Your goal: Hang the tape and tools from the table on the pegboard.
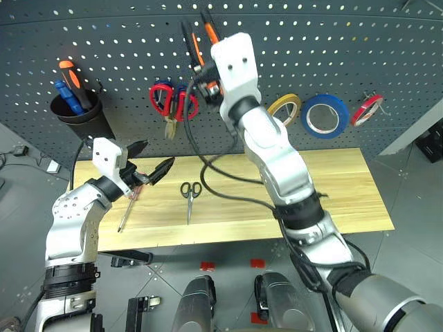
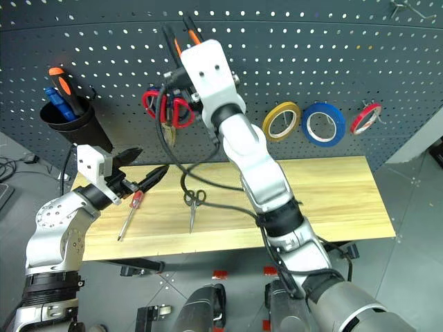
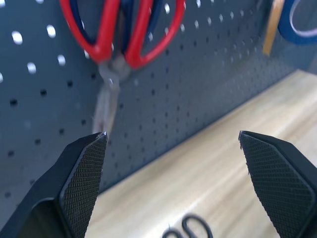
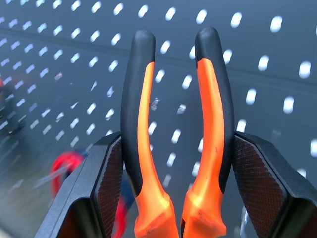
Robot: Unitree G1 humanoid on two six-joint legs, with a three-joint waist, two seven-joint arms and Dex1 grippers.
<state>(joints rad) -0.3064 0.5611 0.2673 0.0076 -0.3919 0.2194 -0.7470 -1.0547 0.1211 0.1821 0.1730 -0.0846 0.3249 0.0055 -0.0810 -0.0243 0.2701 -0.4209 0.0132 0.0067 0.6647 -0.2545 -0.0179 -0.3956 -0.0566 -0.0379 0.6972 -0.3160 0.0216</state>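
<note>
My right gripper point(image 4: 173, 193) is shut on the pliers point(image 4: 174, 124). It grips them by the orange-and-black handles and holds them up high, close to the pegboard point(image 1: 346, 48), handle ends upward point(image 1: 202, 31). The blue tape point(image 1: 324, 115) hangs on the pegboard at the right. On the table point(image 1: 332, 187) lie the small black-handled scissors point(image 1: 190, 194) and the slim red-handled screwdriver point(image 1: 129, 206). Above the table's left end my left gripper point(image 1: 152, 160) is open and empty, pointing level toward the board, just over the screwdriver.
Larger red-handled scissors point(image 1: 173, 100) hang on the pegboard left of the pliers. A yellow roll point(image 1: 284, 108) and a thin red roll point(image 1: 367, 109) flank the blue tape. A black cup point(image 1: 77, 111) at the far left holds orange- and blue-handled screwdrivers.
</note>
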